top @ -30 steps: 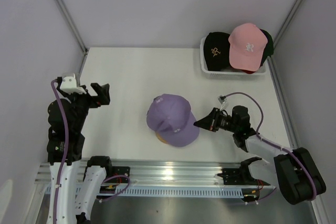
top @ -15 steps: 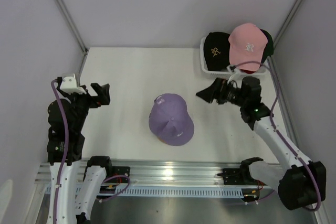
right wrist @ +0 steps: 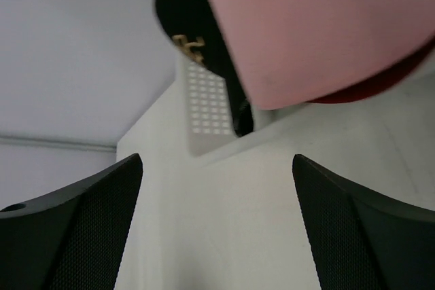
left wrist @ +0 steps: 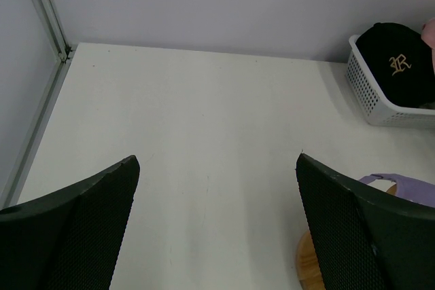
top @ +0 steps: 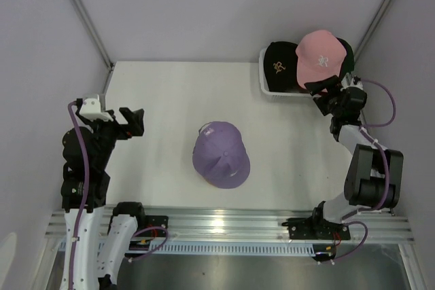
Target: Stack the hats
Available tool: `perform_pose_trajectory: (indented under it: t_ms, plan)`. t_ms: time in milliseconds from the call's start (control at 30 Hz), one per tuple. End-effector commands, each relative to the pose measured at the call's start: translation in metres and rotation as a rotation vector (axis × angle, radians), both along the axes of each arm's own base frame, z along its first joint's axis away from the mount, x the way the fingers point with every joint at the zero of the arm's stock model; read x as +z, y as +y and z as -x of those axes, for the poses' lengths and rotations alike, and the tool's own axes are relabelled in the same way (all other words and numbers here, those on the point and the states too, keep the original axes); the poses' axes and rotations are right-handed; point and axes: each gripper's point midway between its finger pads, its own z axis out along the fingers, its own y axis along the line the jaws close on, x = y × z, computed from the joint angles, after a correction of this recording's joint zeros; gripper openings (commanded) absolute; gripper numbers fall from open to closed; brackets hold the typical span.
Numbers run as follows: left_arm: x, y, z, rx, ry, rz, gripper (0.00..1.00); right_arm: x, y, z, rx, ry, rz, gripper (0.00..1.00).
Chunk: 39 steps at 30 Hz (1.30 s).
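A purple hat [top: 221, 154] sits over a round wooden stand [top: 206, 179] at mid-table, with nothing holding it; its edge [left wrist: 401, 185] shows in the left wrist view. In the white basket [top: 266, 88] lie a black hat [top: 279, 64], a pink hat [top: 321, 59] on top, a dark green one [top: 347, 56] behind it, and a red one [right wrist: 387, 79] under the pink. My right gripper [top: 323, 89] stands open and empty at the basket's front, just below the pink hat's [right wrist: 319, 25] brim. At the far left my left gripper [top: 133, 121] hangs open and empty.
The basket [left wrist: 367, 93] stands in the back right corner against the wall. The stand's wooden base [left wrist: 309, 263] peeks out beside my left gripper's right finger. Metal frame posts run along the table's left and right edges.
My right gripper let go of the purple hat's brim, opened, and swung up and right to the basket. The purple hat settled on the stand. The left arm stayed still.
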Motion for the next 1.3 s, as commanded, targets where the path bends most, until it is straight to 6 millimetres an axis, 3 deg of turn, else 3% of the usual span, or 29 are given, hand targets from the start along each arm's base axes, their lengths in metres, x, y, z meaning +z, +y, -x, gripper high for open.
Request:
perform_pose_trajectory:
  t_ms: [0,200,467,633,933,1100,1267]
  plan:
    - [0.005,0.002,-0.004,0.010,-0.018,0.004,1.00,0.018,-0.036,-0.020,-0.123,-0.122,-0.021,0.93]
    - [0.002,0.008,-0.008,0.033,-0.001,-0.008,1.00,0.012,-0.072,-0.031,-0.204,-0.099,0.039,0.76]
    - [-0.005,0.017,-0.015,0.066,0.033,-0.013,1.00,-0.016,-0.080,-0.050,-0.212,-0.069,-0.002,0.70]
    - [-0.008,0.022,-0.018,0.086,0.050,-0.012,0.99,-0.024,-0.074,-0.045,-0.203,-0.030,-0.031,0.77]
    - [-0.007,0.019,-0.017,0.069,0.044,-0.004,0.99,-0.008,-0.058,-0.021,-0.252,-0.034,0.008,0.84]
    - [-0.006,0.019,-0.017,0.065,0.038,-0.002,1.00,-0.007,-0.055,-0.031,-0.257,-0.071,-0.042,0.83]
    - [-0.007,0.020,-0.018,0.070,0.042,-0.002,1.00,-0.023,-0.047,-0.040,-0.245,-0.023,-0.095,0.82]
